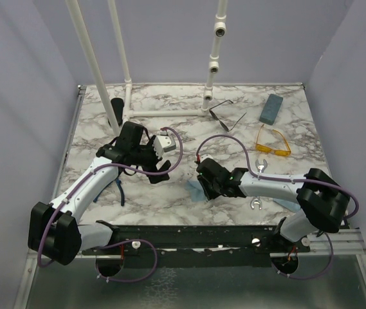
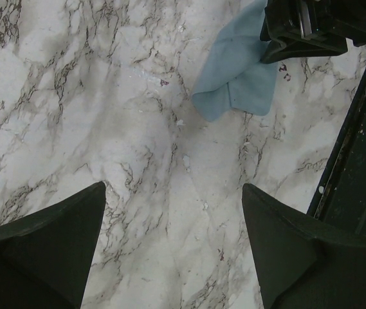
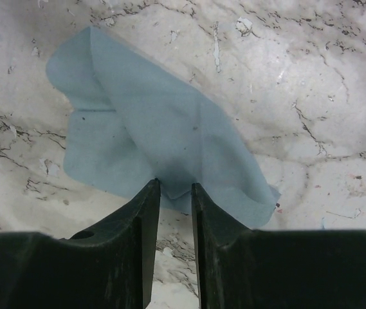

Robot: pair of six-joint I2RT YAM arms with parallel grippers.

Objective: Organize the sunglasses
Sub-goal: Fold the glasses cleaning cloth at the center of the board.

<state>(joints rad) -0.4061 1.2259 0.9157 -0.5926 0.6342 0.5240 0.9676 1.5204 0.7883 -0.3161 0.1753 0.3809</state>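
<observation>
The thin dark wire-frame sunglasses (image 1: 224, 116) lie at the back centre of the marble table, with the yellow-orange plastic pair (image 1: 273, 143) to their right. Neither gripper is near them. My right gripper (image 1: 203, 187) is low over a light blue cloth (image 1: 194, 190) near the front centre. In the right wrist view its fingers (image 3: 176, 185) stand narrowly apart, with the near edge of the cloth (image 3: 150, 122) between the tips. My left gripper (image 1: 160, 168) hovers wide open over bare marble (image 2: 173, 185), left of the cloth (image 2: 237, 77).
A blue-grey oblong case (image 1: 271, 108) lies at the back right and a black case (image 1: 116, 111) at the back left. White pipes (image 1: 211, 64) rise from the back. Another bit of blue cloth (image 1: 289, 205) shows under the right arm. The black base rail (image 2: 356, 167) runs along the front.
</observation>
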